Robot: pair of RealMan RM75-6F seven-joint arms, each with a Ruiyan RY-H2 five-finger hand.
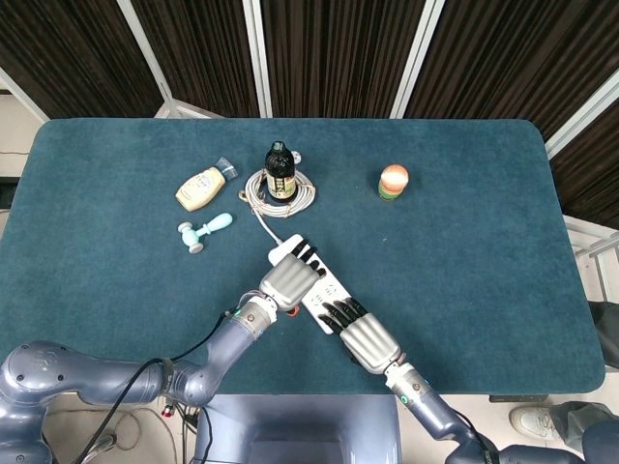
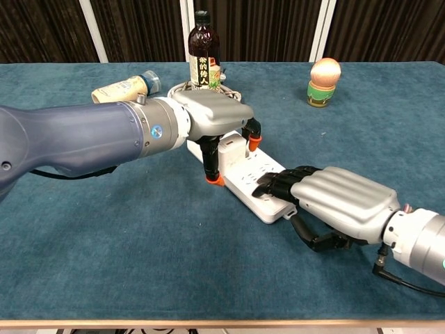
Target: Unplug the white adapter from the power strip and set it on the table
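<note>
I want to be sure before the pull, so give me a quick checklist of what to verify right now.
1. Right hand presses the near end of the power strip down: ok.
2. Left hand sits over the white adapter, fingers on both sides: ok.
3. Left hand firmly gripping the adapter: cannot tell.
4. Adapter plugged in: ok, not yet lifted.
5. Bare table to the right for setting it down: ok.
6. Bottle stands inside the coiled cord, behind the strip; pull upward, not back: ok.

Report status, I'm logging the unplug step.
Left hand fingers straddle white adapter, grip unconfirmed. Right hand presses power strip. Adapter not yet unplugged.
</note>
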